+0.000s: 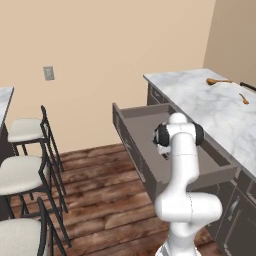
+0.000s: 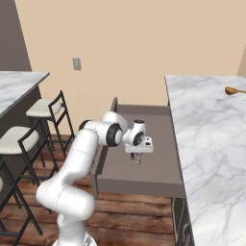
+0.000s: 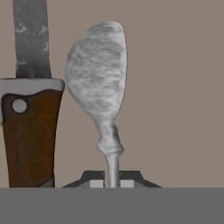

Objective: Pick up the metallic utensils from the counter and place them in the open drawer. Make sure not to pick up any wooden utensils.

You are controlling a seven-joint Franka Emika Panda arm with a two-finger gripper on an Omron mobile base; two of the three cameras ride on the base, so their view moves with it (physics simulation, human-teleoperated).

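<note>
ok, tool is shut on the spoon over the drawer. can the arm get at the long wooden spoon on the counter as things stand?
Probably not yet: the tool is shut on the silver spoon. The wooden spoon lies uncovered on the counter.
</note>
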